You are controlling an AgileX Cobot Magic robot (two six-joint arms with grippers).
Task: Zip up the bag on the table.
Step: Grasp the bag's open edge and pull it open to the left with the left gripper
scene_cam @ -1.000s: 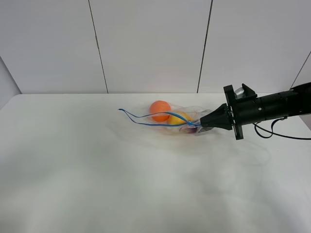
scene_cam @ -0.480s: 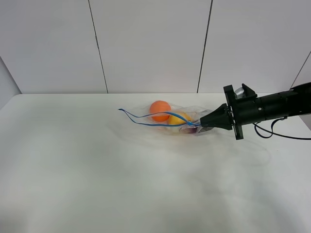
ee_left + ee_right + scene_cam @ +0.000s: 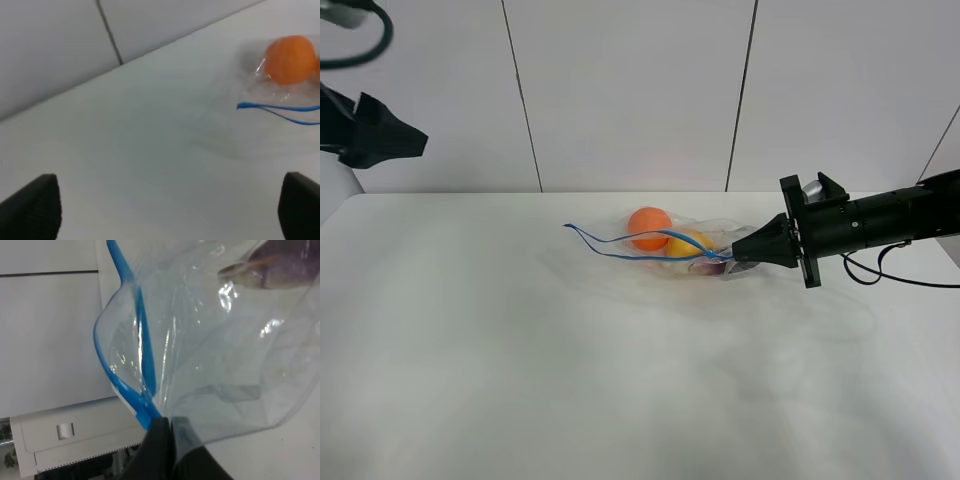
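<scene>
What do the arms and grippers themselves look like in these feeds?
Both are matte black. The right arm is a round tube ending in a flat square wrist plate with a silver cap, a thin black cable looping beneath; the right gripper tapers to a wedge. The left gripper is a black wedge too, its fingers textured. No markings visible.

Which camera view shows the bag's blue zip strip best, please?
Exterior high: the whole zip strip shows, gaping open, up to the right gripper. Right wrist shows only its pinched end; left wrist only its free end.
</scene>
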